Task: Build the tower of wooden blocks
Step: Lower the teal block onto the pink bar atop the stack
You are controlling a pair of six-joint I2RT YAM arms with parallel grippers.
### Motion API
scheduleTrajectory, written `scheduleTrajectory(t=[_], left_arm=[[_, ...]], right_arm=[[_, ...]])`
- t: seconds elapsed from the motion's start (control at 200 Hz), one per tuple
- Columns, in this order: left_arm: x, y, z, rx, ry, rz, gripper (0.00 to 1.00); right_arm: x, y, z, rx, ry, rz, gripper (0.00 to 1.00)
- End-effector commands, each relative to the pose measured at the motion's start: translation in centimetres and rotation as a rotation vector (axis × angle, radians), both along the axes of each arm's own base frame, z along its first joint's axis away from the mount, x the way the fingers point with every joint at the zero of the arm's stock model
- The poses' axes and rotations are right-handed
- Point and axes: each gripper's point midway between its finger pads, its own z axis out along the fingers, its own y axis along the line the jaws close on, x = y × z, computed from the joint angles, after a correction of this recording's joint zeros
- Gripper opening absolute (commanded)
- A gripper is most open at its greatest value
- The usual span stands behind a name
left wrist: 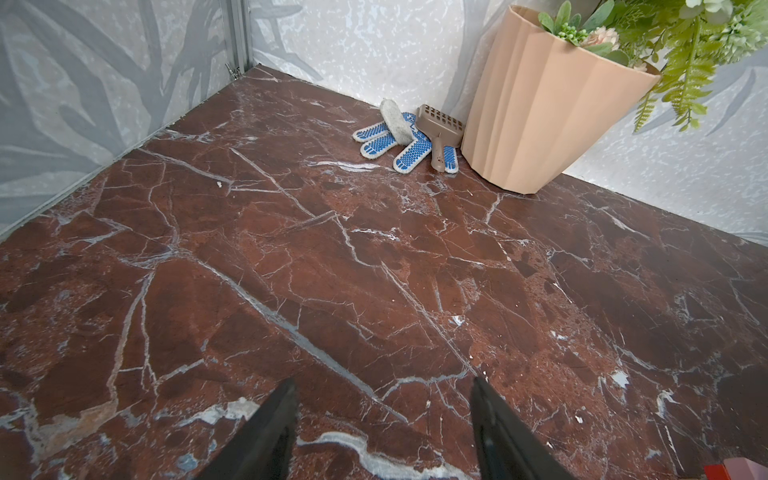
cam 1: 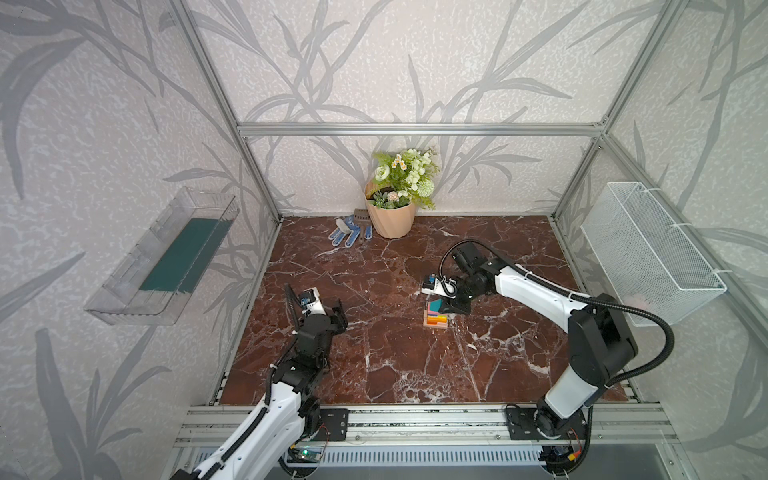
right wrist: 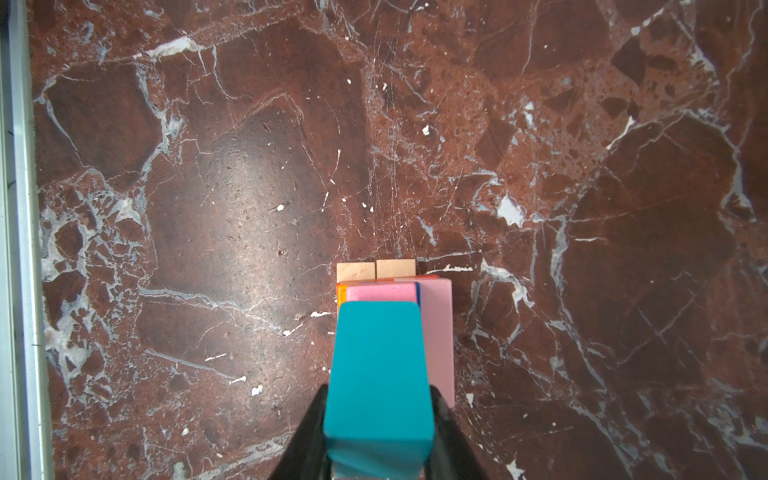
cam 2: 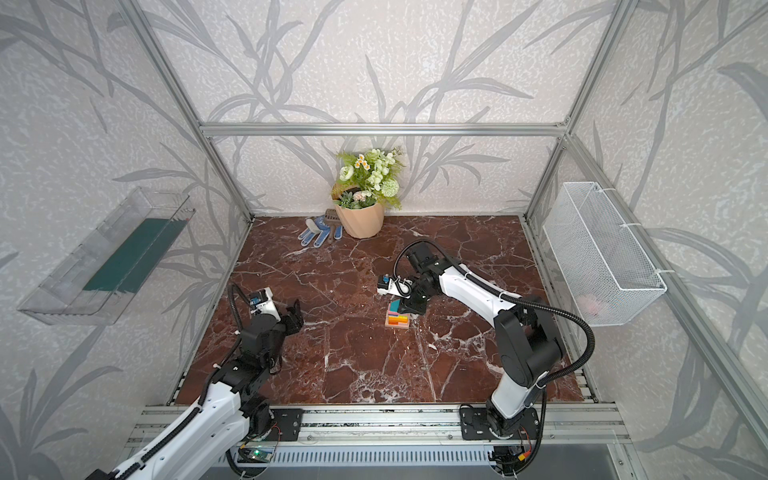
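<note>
The tower (cam 1: 436, 322) stands right of centre on the tabletop (cam 1: 374, 365). The right pincer (right wrist: 379, 399) holds a block (cam 1: 434, 306) at its top. The left pincer (left wrist: 384, 384) hangs well to the left. Far behind, by the back wall, gloves (cam 1: 345, 233) lie just left of a flowerpot (cam 1: 391, 220).

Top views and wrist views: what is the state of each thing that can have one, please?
left gripper: open, empty.
right gripper: shut on the teal block.
teal block: held over the tower; whether it rests on it, I cannot tell.
tower: standing upright.
flowerpot: upright by the back wall.
gloves: lying flat beside the flowerpot.
</note>
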Motion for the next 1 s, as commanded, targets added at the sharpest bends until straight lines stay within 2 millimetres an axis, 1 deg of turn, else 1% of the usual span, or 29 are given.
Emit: scheduleTrajectory(t=[0.0,0.59,0.995], left_arm=[[0.0,0.1,0.1,-0.004,-0.01,0.009,0.66],[0.0,0.2,0.1,-0.004,-0.011,0.009,0.66],[0.0,0.2,0.1,-0.004,-0.011,0.01,0.66]], right_arm=[[-0.1,0.5,0.8,0.035,-0.017,0.016,0.0],[-0.1,0.2,-0.1,0.01,-0.03,0.038,0.02],[-0.6,0.2,-0.5,0.002,-0.01,0.062,0.02]])
